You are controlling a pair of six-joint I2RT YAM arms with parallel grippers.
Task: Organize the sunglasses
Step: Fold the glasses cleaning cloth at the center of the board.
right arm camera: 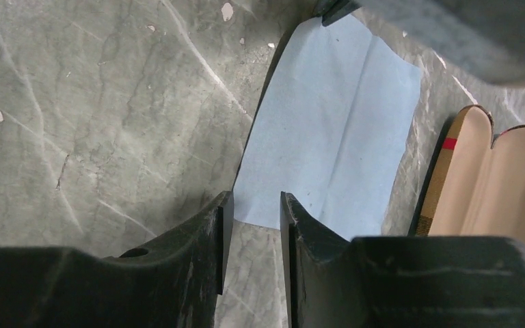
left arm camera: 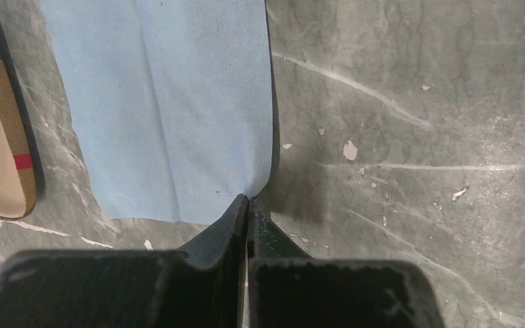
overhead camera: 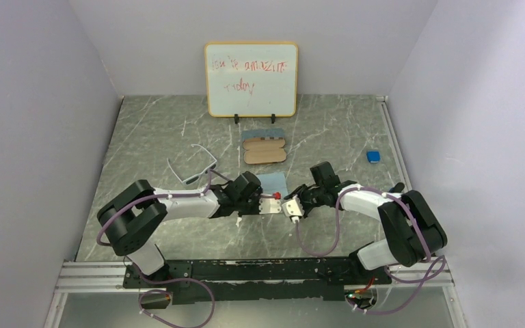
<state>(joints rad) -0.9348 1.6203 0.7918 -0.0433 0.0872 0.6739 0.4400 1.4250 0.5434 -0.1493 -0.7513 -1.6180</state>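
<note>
Left gripper: black, clenched on corner of creased light-blue cloth. Right gripper: parted, empty, at cloth's edge. Plaid case, tan-lined, beside cloth. Chunky white sunglasses left of cloth.

Whiteboard: wood-framed, red scrawl, standing upright.
Table: grey-green marbled top, white-veined and chipped, before the whiteboard.
Walls: plain pale lilac, behind and flanking the whiteboard.
Light: even, soft.

Closed pincer on blue cloth corner
</note>
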